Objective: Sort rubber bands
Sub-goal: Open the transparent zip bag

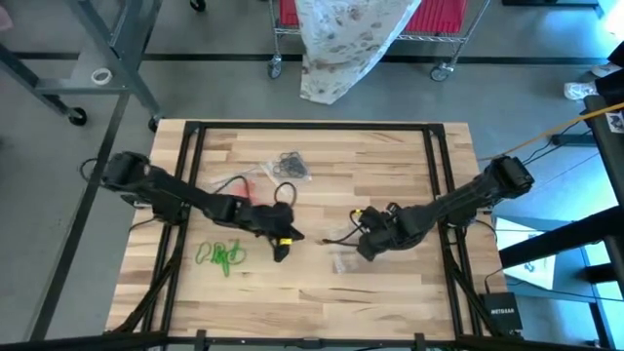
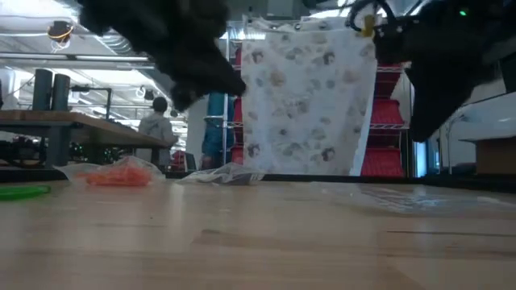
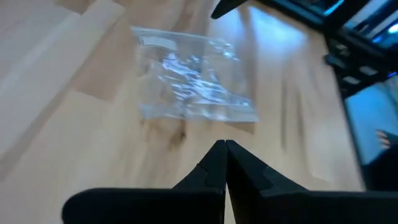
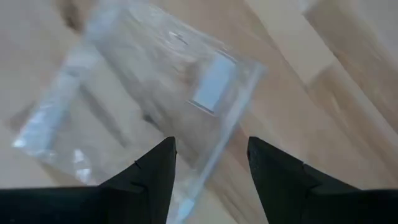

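Green rubber bands (image 1: 222,255) lie loose on the wood near the table's near left; they show as a green streak (image 2: 20,192) in the low view. Orange-red bands (image 1: 250,182) (image 2: 117,174) lie farther back, and black bands (image 1: 292,166) rest on a clear bag beyond them. My left gripper (image 1: 283,250) (image 3: 224,145) is shut, empty, above bare wood just right of the green bands. My right gripper (image 1: 363,248) (image 4: 211,148) is open and hovers over a clear plastic bag (image 4: 155,93) (image 1: 341,261) that lies flat on the table.
The left wrist view shows the clear bag (image 3: 193,78) flat on the wood ahead of the shut fingers. A black metal frame (image 1: 195,136) runs around the tabletop. A patterned cloth (image 2: 306,97) hangs over a cart beyond the far edge. A person (image 2: 157,129) stands in the room behind.
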{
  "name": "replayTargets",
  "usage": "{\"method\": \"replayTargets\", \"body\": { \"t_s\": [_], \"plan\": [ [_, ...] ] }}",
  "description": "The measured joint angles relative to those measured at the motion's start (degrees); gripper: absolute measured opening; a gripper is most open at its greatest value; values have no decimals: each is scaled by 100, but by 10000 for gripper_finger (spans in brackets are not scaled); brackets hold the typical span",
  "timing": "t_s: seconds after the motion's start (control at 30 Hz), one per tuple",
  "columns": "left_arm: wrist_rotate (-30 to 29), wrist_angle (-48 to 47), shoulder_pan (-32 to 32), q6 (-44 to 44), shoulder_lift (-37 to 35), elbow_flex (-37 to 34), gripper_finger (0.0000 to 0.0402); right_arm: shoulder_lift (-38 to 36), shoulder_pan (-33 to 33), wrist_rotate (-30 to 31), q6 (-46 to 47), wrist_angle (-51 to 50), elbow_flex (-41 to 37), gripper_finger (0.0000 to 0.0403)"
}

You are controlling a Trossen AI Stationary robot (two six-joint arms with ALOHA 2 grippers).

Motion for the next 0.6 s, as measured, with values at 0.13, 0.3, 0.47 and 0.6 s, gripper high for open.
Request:
{"method": "replayTargets", "body": {
  "t_s": [0.13,0.3,0.47,0.6],
  "plan": [
    [19,-2,196,249,729,457,0,0,92,90,450,376,-368,193],
    [203,-9,384,488,1457,861,0,7,180,-20,1239,1081,-931,193],
    [585,-292,449,831,1553,920,0,4,292,-267,2050,2048,-1416,193],
    [617,-527,342,1052,1454,917,0,7,400,-315,2405,2674,-1644,193]
  ]
}}
